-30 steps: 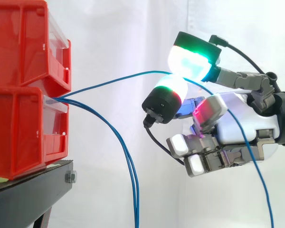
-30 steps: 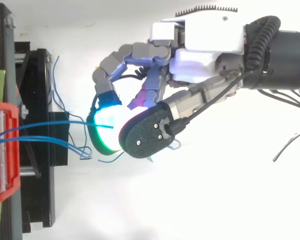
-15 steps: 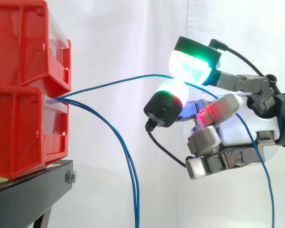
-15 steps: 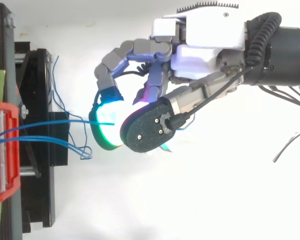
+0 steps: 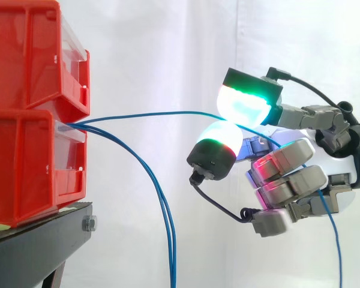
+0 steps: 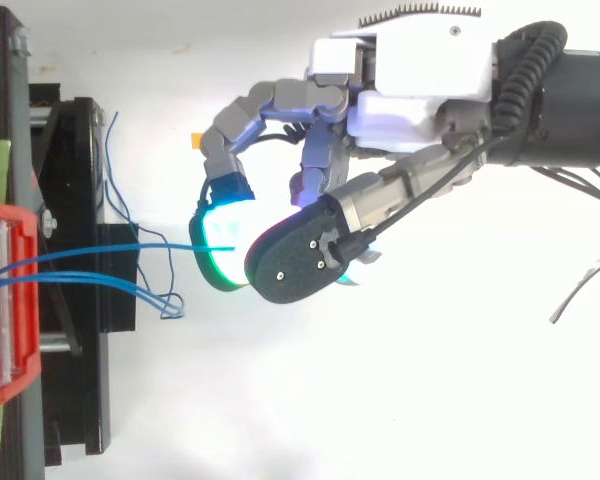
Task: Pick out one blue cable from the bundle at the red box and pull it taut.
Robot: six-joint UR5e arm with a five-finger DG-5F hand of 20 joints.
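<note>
Since the blue cable (image 5: 150,113) runs almost level from the lower red box (image 5: 24,168) to the hand (image 5: 291,171), pinched between two glowing fingers (image 5: 246,102), the tightening pull looks to be straight away from the box.

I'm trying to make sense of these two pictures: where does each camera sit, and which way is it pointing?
Side view: beside the work at about its height, looking level across the red bins on the black stand, with the white curtain behind; the hand enters from the right edge.
Top view: above the work, looking down on it; the hand reaches in from the right, with the red bins at the left edge.
Shared: the same hand, pinching one blue cable that runs out of the red bins.
</note>
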